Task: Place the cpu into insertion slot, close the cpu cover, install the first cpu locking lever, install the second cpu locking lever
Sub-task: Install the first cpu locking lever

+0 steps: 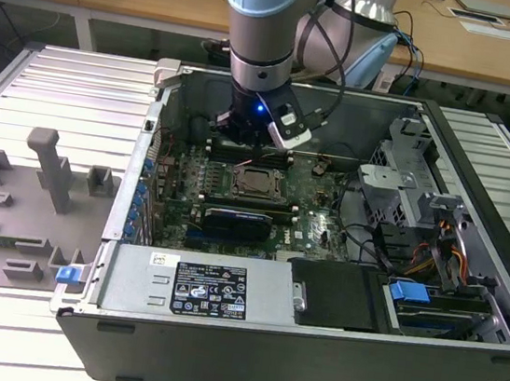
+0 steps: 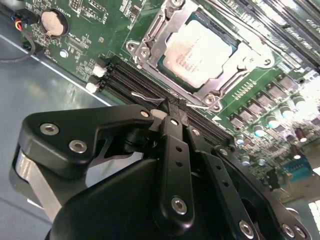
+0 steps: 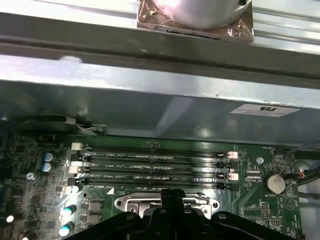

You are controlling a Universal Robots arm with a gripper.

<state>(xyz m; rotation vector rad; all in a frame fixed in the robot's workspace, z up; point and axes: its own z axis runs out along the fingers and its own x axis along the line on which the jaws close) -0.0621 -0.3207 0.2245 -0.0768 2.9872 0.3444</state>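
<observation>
Inside the open dark metal computer case [image 1: 307, 366] on the slatted metal table [image 1: 72, 82], the small square cpu with its silver metal top [image 2: 200, 52] sits in the black-framed square insertion slot [image 2: 215, 25] on the green circuit board [image 2: 90, 30]. The thin silver metal cpu cover [image 2: 152, 45] lies flat over it (its window frames the chip). The black pincer [image 2: 175, 107] hangs just beside the socket, above the long black memory slots [image 3: 150, 165]. Its fingers are together, with the tips at a thin silver wire lever [image 2: 197, 106].
</observation>
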